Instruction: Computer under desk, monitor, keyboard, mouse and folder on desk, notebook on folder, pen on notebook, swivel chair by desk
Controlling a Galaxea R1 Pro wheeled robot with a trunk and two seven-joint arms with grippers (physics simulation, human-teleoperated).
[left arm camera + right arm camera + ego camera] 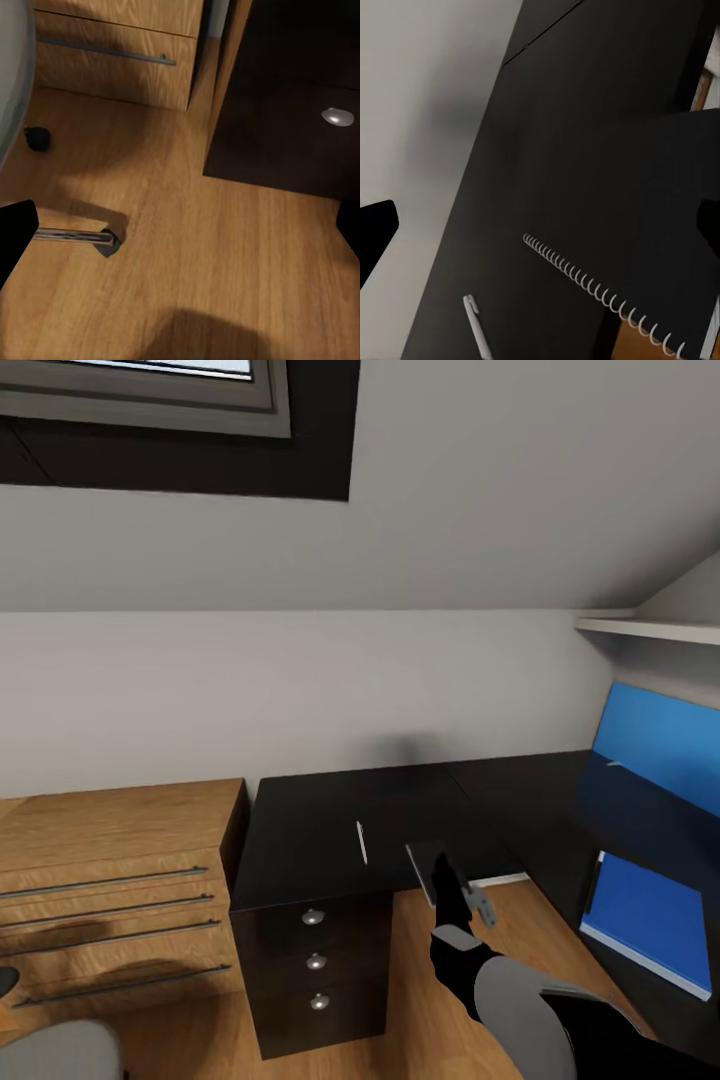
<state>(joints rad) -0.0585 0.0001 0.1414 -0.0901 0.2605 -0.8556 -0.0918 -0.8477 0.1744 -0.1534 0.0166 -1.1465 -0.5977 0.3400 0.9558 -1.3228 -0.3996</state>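
Glossy black bench (330, 830) under a sloped wall: the right pincer (452, 888) is open over the notebook (428, 865) just beside the pen (361, 842). Light, stiff; hold its plain edge, away from the spiral.

Floor (187, 247): bare wood planks.
Desk (292, 112): black drawer front, silver knob (337, 116), two o'clock.
Chair leg (75, 237): chrome, nine o'clock.

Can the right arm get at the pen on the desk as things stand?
Probably yes: the right gripper looks open over the notebook, so it has free jaws. The pen lies unobstructed on the desk just beside it.
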